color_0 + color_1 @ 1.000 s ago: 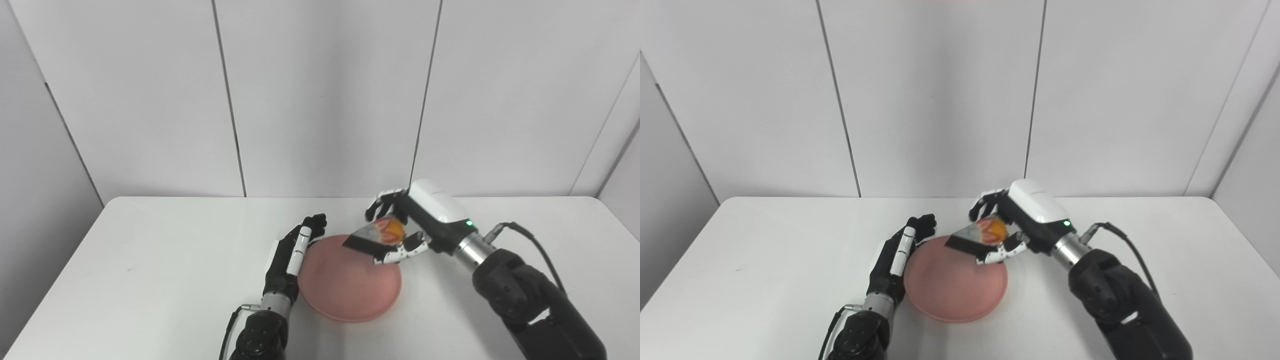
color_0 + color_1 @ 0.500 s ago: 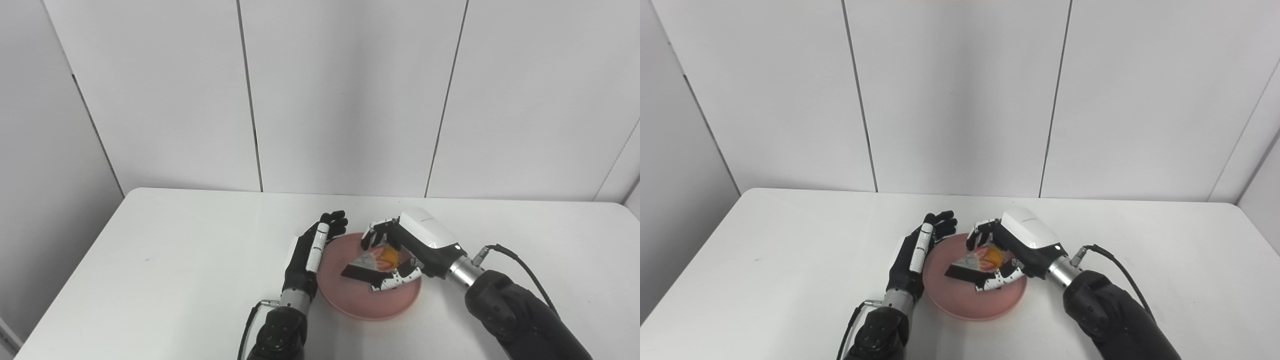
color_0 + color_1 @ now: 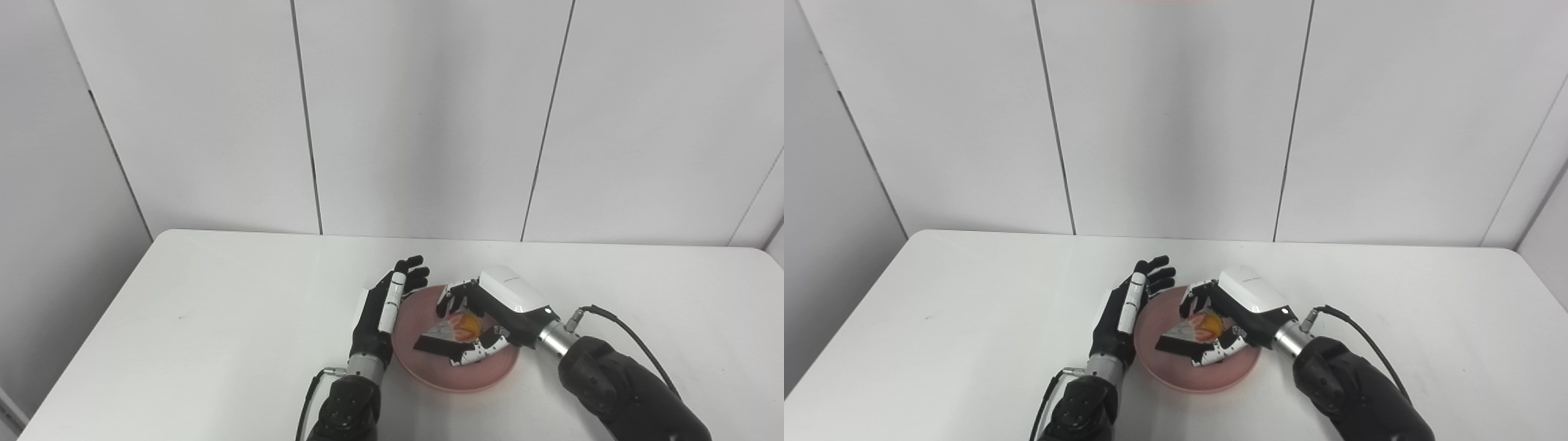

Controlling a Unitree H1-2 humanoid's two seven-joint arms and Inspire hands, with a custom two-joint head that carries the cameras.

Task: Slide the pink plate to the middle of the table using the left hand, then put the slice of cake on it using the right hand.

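Across the lower half of the frame a white table (image 3: 184, 318) is spread out, backed by plain grey-white wall panels (image 3: 422, 116) that fill the whole upper half. Pretty bare scene otherwise.

Just below the middle of the frame, a bit right of centre, the pink plate (image 3: 490, 376) is sat flat on the table. It's flanked by both arms, which come up from the bottom edge.

The right arm (image 3: 618, 392), black with a cable looped off the wrist, is angled in from the lower right. The right hand (image 3: 490, 312) is held over the plate's middle and is wrapped around the slice of cake (image 3: 450, 334), fingers over the top side and thumb underneath. The slice is kept low over the plate, its point aimed toward the left of the frame; whether its dark base is actually touching the plate can't be told from either view. An orange and red fruit topping (image 3: 1206, 326) is seen tucked up against the palm.

The left hand (image 3: 383, 306) is stood on edge right against the plate's left rim, fingers spread and straight, pointed toward the top of the frame, with nothing held in it.
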